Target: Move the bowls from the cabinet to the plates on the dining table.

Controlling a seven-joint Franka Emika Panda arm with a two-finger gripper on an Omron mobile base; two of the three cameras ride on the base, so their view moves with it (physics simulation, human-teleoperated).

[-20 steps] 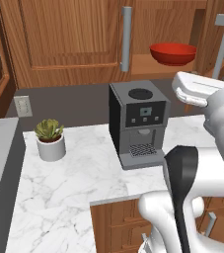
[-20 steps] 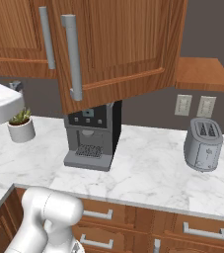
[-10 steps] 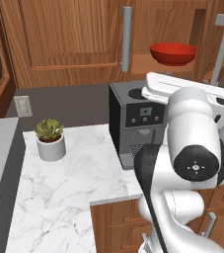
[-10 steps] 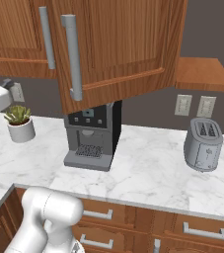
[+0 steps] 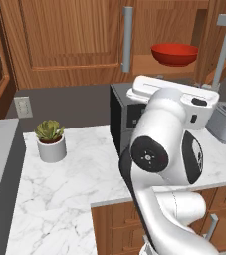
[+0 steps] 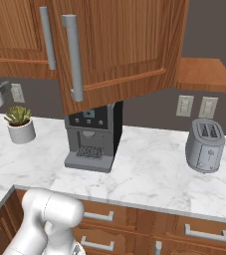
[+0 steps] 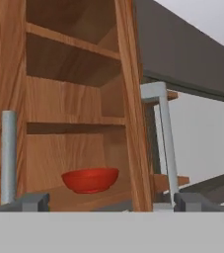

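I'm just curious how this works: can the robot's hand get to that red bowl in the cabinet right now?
Probably yes. The red bowl sits on the bottom shelf of the open cabinet, the door stands aside, and the open fingers face it with nothing in between.

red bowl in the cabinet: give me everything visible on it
The red bowl is glossy, round and shallow, with a wide rim and narrower base. It sits upright on the lowest shelf of the open wooden cabinet, alone, nothing in it as far as shows. The hand is not touching it.
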